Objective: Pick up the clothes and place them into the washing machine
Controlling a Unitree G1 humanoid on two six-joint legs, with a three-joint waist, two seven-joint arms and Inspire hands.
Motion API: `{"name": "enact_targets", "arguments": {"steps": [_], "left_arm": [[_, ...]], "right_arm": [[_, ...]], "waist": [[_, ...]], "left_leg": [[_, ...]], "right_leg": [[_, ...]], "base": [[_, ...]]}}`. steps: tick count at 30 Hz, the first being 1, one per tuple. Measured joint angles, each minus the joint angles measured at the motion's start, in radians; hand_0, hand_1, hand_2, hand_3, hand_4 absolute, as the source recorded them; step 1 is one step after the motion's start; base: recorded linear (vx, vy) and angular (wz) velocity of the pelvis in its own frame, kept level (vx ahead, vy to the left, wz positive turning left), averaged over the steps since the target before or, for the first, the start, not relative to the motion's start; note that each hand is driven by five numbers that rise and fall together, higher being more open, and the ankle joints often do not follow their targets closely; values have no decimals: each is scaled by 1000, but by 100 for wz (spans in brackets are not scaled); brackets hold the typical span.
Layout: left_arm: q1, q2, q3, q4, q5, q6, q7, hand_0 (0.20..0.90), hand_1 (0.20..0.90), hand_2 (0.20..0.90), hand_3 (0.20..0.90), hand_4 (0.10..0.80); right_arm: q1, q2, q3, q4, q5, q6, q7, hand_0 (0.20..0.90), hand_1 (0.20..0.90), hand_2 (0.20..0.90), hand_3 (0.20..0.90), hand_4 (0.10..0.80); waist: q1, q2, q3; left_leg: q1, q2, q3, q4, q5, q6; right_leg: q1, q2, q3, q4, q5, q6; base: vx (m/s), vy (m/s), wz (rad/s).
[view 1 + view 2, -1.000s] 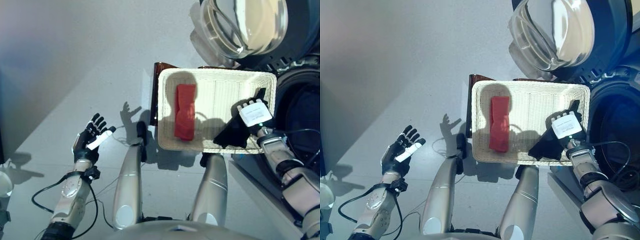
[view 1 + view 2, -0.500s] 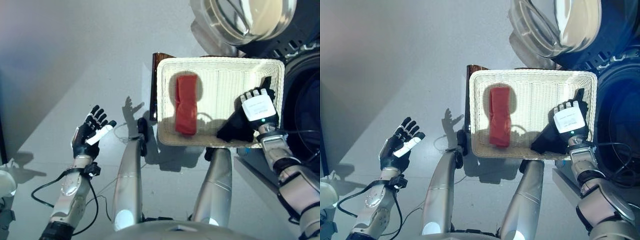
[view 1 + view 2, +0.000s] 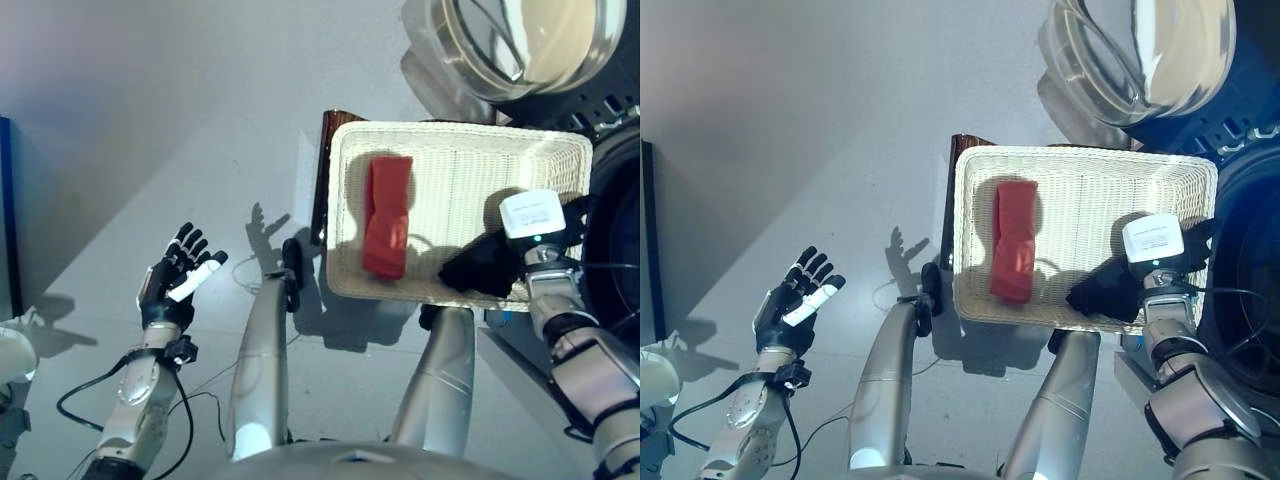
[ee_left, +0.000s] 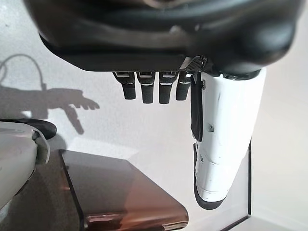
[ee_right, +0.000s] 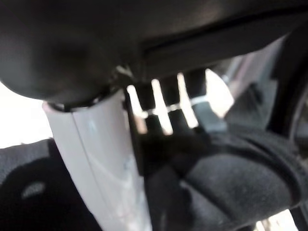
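A white wicker basket stands in front of me. A red cloth lies folded in its left half. At the basket's right end my right hand is shut on a black cloth, which lies inside the basket by its near rim. The right wrist view shows its fingers curled into the black cloth beside the white thumb cover. My left hand hangs open over the floor at the far left, holding nothing. The washing machine's dark drum opening sits just right of the basket.
The washer's round glass door stands swung open above the basket's far right corner. A brown glossy board or stool sticks out from under the basket's left side, also visible as the brown slab. Grey floor lies to the left.
The whole picture has shifted as the camera moved. My right hand has turned its fingers toward the washer side, and has now closed on the black cloth. The left hand stays open and idle.
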Motion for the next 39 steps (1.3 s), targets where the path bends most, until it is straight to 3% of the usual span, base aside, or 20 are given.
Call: {"name": "enact_targets", "arguments": {"steps": [5, 8, 10, 12, 15, 16, 20, 22, 24, 25, 26, 29, 30, 31, 33, 39], "left_arm": [[-1, 0, 2, -1, 1, 0, 5, 900, 900, 900, 900, 800], [0, -2, 2, 2, 4, 0, 12, 900, 900, 900, 900, 800], [0, -4, 3, 8, 5, 0, 18, 900, 900, 900, 900, 800], [4, -30, 22, 27, 9, 0, 29, 900, 900, 900, 900, 800], [3, -54, 45, 72, 11, 3, 43, 900, 900, 900, 900, 800], [6, -55, 49, 79, 10, 3, 57, 900, 900, 900, 900, 800], [7, -69, 62, 91, 10, 15, 60, 900, 900, 900, 900, 800], [6, -88, 67, 92, -1, 27, 59, 900, 900, 900, 900, 800], [8, -97, 65, 92, -12, 38, 58, 900, 900, 900, 900, 800], [10, -100, 65, 93, -16, 45, 57, 900, 900, 900, 900, 800], [11, -102, 64, 93, -23, 50, 57, 900, 900, 900, 900, 800], [14, -104, 60, 93, -41, 60, 51, 900, 900, 900, 900, 800], [16, -103, 58, 93, -41, 65, 48, 900, 900, 900, 900, 800], [17, -102, 55, 92, -43, 66, 49, 900, 900, 900, 900, 800], [18, -97, 38, 93, -47, 68, 48, 900, 900, 900, 900, 800], [19, -82, 27, 92, -48, 71, 37, 900, 900, 900, 900, 800]], "right_arm": [[14, 21, -83, 6, 62, -5, -18, 200, 200, 200, 200, 300], [26, 69, -223, -14, 198, -18, -36, 200, 200, 200, 200, 300], [54, 97, -338, -54, 348, -71, -40, 200, 200, 200, 200, 300], [146, 137, -499, -233, 586, -162, -21, 200, 200, 200, 200, 300], [199, 215, -594, -331, 864, -302, -10, 200, 200, 200, 200, 300], [219, 275, -647, -371, 1056, -364, 7, 200, 200, 200, 200, 300], [217, 382, -713, -369, 1494, -473, 127, 200, 200, 200, 200, 300], [187, 443, -787, -358, 1813, -524, 212, 200, 200, 200, 200, 300], [157, 473, -818, -342, 1994, -562, 258, 200, 200, 200, 200, 300], [138, 483, -821, -331, 2072, -582, 273, 200, 200, 200, 200, 300], [120, 493, -831, -326, 2127, -599, 287, 200, 200, 200, 200, 300], [54, 515, -883, -303, 2284, -647, 323, 200, 200, 200, 200, 300], [23, 516, -924, -284, 2340, -661, 329, 200, 200, 200, 200, 300], [-4, 512, -962, -274, 2383, -680, 331, 200, 200, 200, 200, 300], [-75, 483, -1055, -211, 2458, -714, 318, 200, 200, 200, 200, 300], [-139, 400, -1139, -178, 2520, -754, 281, 200, 200, 200, 200, 300]], "waist": [[-1, 0, 0], [-3, -4, -3], [-9, -9, -6], [-25, -11, -6], [-59, -19, -6], [-73, -33, -13], [-86, -53, -16], [-86, -55, -14], [-84, -54, -15], [-77, -55, -17], [-83, -56, -16], [-84, -56, -18], [-73, -55, -18], [-75, -53, -18], [-56, -51, -20], [-44, -44, -24]], "left_leg": [[-2, 0, 1, 24, -19, 4], [-1, 0, 1, 25, -22, 1], [-1, 1, 1, 26, -22, 2], [0, 11, 0, 43, -27, 6], [19, 22, -1, 56, -43, 10], [25, 27, 1, 55, -46, 6], [37, 36, 2, 55, -50, -1], [53, 36, 2, 53, -54, -4], [70, 37, 1, 49, -56, -7], [81, 36, 0, 42, -51, -5], [89, 37, 1, 36, -55, -10], [108, 36, 0, 19, -50, -14], [111, 35, 0, 17, -44, -9], [111, 35, 1, 19, -51, -13], [115, 34, 3, 20, -47, -8], [119, 33, 12, 21, -55, -5]], "right_leg": [[2, -2, 7, 10, -7, 4], [3, -1, 7, 10, -7, 4], [4, 1, 8, 9, -7, 3], [11, 10, 8, 10, -7, 3], [36, 17, 6, 7, -7, 4], [37, 21, 7, 7, -7, 3], [41, 31, 9, 7, -6, 2], [50, 34, 13, 5, -4, 1], [66, 38, 14, -1, -8, 9], [74, 40, 17, -7, -1, -2], [82, 42, 16, -13, -8, 9], [100, 45, 15, -26, -8, 8], [101, 45, 19, -27, 1, -4], [102, 44, 18, -26, -2, 4], [103, 43, 19, -29, 3, -3], [105, 36, 19, -31, 0, -1]], "base": [[7, 5, 0], [36, 16, 0], [40, -6, -2], [38, -25, -15], [31, -18, -14], [28, -1, -9], [11, 8, -11], [41, 14, -9], [87, -1, -9], [35, 9, -5], [33, 5, -5], [9, 0, -1], [0, 0, 0], [-79, 15, -1], [-39, 6, -1], [7, 0, -1]]}}
